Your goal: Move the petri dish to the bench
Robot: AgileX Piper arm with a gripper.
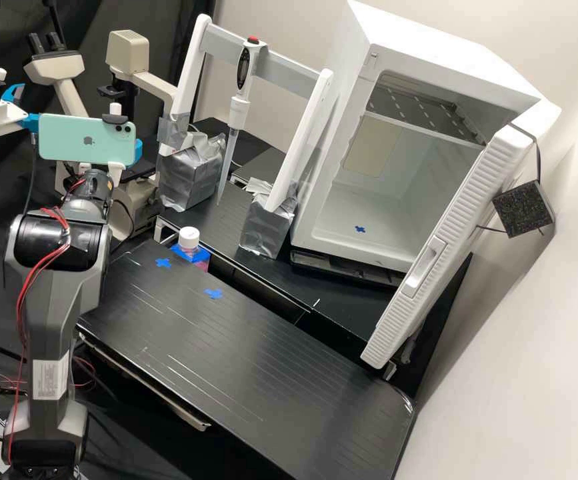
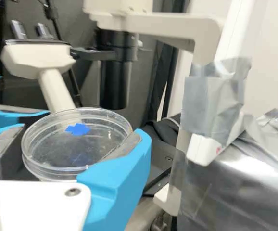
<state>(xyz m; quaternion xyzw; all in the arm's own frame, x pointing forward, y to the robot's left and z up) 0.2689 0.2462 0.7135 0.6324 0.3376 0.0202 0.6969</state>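
— And it's a laboratory, folks! Look, a cream-coloured, curved-bodied microscope (image 1: 55, 68) with twin black eyepieces!
— Yes, and a slim white pipette (image 1: 239, 110) with a red button, hanging upright!
— There's a round, transparent petri dish (image 2: 76, 149) too!
— And a boxy white cabinet (image 1: 435, 50), door open, metal shelf (image 1: 429, 120) inside!

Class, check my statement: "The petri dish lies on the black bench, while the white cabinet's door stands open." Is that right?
Not quite: the dish's place is wrong. The wrist view shows the petri dish held between the two blue fingers of the pincer, while the white cabinet's door stands open.
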